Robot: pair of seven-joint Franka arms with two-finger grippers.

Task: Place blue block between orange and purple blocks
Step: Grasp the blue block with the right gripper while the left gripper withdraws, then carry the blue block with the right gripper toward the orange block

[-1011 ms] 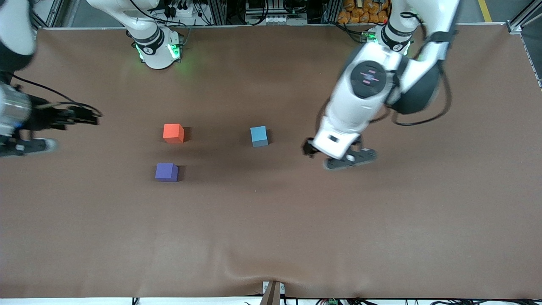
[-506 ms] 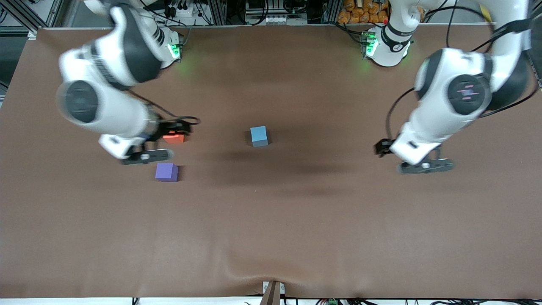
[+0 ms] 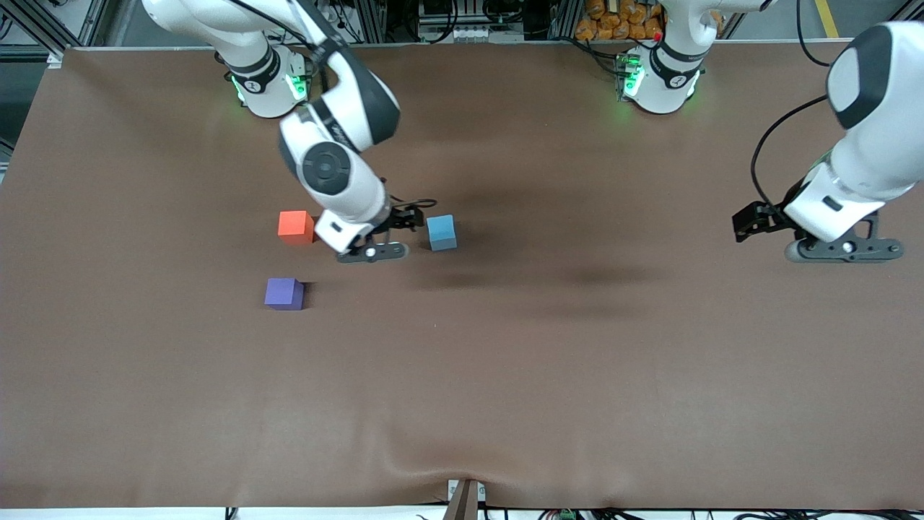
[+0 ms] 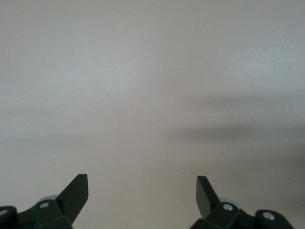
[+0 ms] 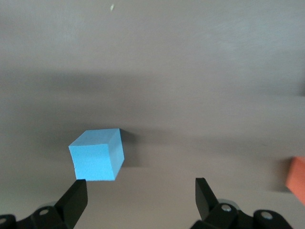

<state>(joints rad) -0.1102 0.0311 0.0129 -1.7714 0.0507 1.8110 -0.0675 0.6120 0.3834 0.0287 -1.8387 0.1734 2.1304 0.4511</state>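
The sky-blue block (image 3: 441,232) sits mid-table. The orange block (image 3: 295,226) sits toward the right arm's end of it. The purple block (image 3: 284,294) sits nearer the front camera than the orange one. My right gripper (image 3: 408,219) hovers well above the table between the orange and blue blocks, close beside the blue one, open and empty. In the right wrist view the blue block (image 5: 97,155) lies just past one fingertip of the gripper (image 5: 140,183), not between the fingers, and the orange block (image 5: 298,179) shows at the edge. My left gripper (image 3: 751,220) is open and empty over bare table (image 4: 141,180).
The brown table mat (image 3: 505,375) has a wrinkle at its front edge. The arm bases and cables stand along the back edge. The left arm hangs over its own end of the table, away from the blocks.
The right arm has swung in from its end of the table, past the orange block, to beside the blue block. The left arm has drawn back from near the blue block to its own end.
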